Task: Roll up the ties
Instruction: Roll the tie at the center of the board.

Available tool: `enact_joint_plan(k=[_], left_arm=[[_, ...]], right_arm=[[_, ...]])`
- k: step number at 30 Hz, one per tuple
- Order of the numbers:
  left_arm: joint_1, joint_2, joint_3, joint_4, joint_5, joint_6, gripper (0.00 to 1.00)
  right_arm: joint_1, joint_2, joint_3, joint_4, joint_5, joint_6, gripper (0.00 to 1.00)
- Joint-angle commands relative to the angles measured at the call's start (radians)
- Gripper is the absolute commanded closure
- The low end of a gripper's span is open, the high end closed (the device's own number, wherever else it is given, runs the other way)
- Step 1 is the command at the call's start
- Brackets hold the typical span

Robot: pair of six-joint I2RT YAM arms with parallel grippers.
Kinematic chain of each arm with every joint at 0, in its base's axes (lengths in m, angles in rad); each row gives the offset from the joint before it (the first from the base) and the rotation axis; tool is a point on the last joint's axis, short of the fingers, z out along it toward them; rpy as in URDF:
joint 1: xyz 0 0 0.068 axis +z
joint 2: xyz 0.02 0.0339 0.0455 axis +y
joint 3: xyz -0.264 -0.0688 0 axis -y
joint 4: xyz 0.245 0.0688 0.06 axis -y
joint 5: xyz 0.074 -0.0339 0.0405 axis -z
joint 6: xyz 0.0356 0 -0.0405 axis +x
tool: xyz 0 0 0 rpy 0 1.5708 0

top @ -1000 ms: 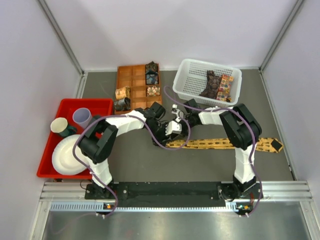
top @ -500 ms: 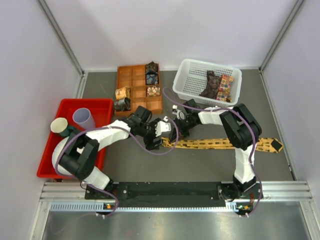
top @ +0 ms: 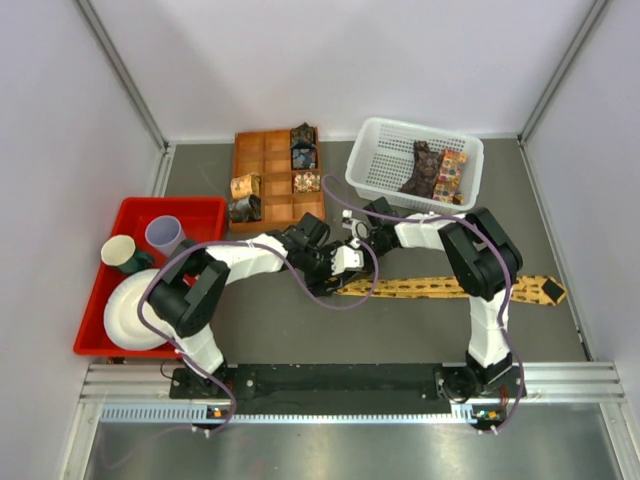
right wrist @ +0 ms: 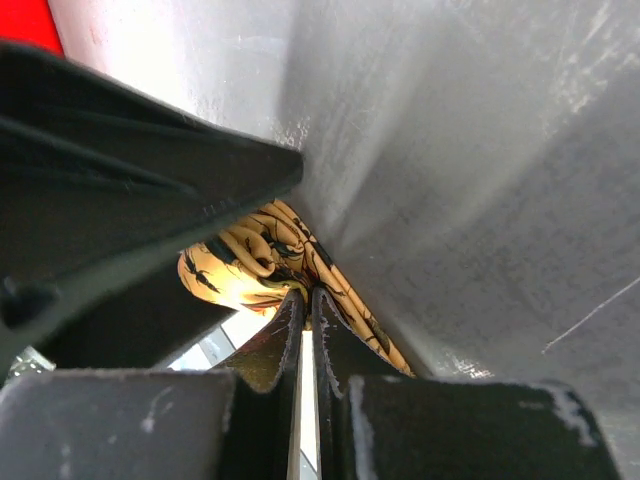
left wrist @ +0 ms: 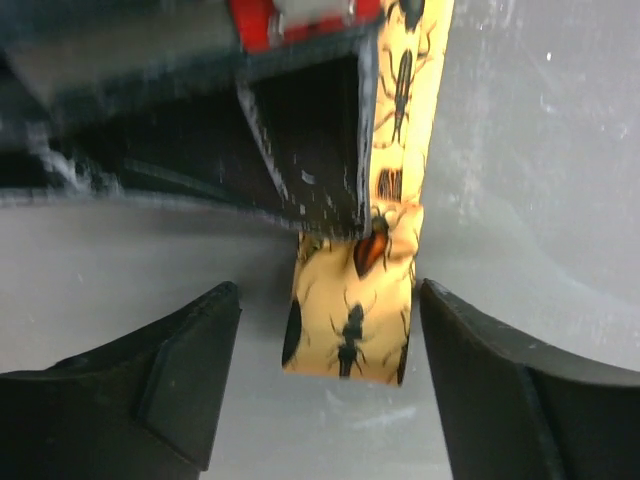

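The golden-yellow tie (top: 440, 287) lies flat on the worktop (top: 270, 325) just in front of the white mesh basket (top: 372, 160), running from below the basket's left corner out past its right side. At that left end the right fingers (right wrist: 345, 355) are pinched together on a curl of the fabric. The left fingers (left wrist: 185, 385) stand spread apart on either side of the tie's narrow tip.

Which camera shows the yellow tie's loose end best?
Left wrist: the tie ends in plain sight between the open left fingers. The top view shows its length, but the arms cover that end. The right wrist shows only a bunched bit at the shut right fingers.
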Motion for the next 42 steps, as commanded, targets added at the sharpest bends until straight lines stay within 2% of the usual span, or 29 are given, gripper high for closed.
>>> enact_joint_plan(k=[1,6,9,12,18,23,28,31,32,34,37,38,41,42], left_arm=[[-0.018,0.035,0.047,-0.042,-0.023,0.019,0.31],[-0.037,0.066,0.079,-0.110,-0.002,0.036,0.43],[-0.041,0.072,0.082,-0.147,0.002,0.037,0.60],[-0.042,0.061,0.068,-0.161,-0.006,0.028,0.69],[-0.042,0.046,0.038,-0.174,-0.034,0.024,0.76],[-0.044,0.043,0.025,-0.171,-0.046,0.018,0.76],[-0.042,0.049,0.025,-0.170,-0.051,0.017,0.77],[-0.044,0.052,0.022,-0.174,-0.052,0.017,0.78],[-0.044,0.050,0.021,-0.174,-0.054,0.017,0.78],[-0.042,0.052,0.015,-0.174,-0.055,0.017,0.78],[-0.042,0.053,0.012,-0.171,-0.061,0.013,0.78],[-0.042,0.052,0.011,-0.170,-0.067,0.007,0.76],[-0.027,0.027,0.004,-0.142,-0.061,-0.016,0.53],[-0.021,-0.005,-0.011,-0.132,-0.052,-0.018,0.41]], right_arm=[[0.020,-0.003,0.034,-0.002,0.090,-0.051,1.00],[0.020,0.002,0.051,-0.011,0.080,-0.048,1.00],[0.022,0.003,0.066,-0.031,0.071,-0.048,1.00],[0.020,0.002,0.083,-0.062,0.053,-0.048,1.00],[0.008,-0.040,0.063,-0.085,-0.027,-0.016,0.78],[-0.002,-0.043,0.043,-0.060,-0.110,0.021,0.62],[-0.003,-0.037,0.009,-0.011,-0.150,0.058,0.64],[-0.003,-0.037,-0.001,0.004,-0.173,0.067,0.71],[-0.003,-0.037,-0.004,0.009,-0.173,0.066,0.78],[-0.005,-0.031,-0.008,0.003,-0.174,0.064,0.83],[-0.006,-0.026,-0.003,-0.008,-0.147,0.046,1.00],[-0.008,-0.023,-0.001,-0.009,-0.124,0.038,1.00],[-0.008,-0.005,0.015,-0.031,-0.053,0.015,1.00],[-0.008,0.000,0.029,-0.039,-0.039,0.009,1.00]])
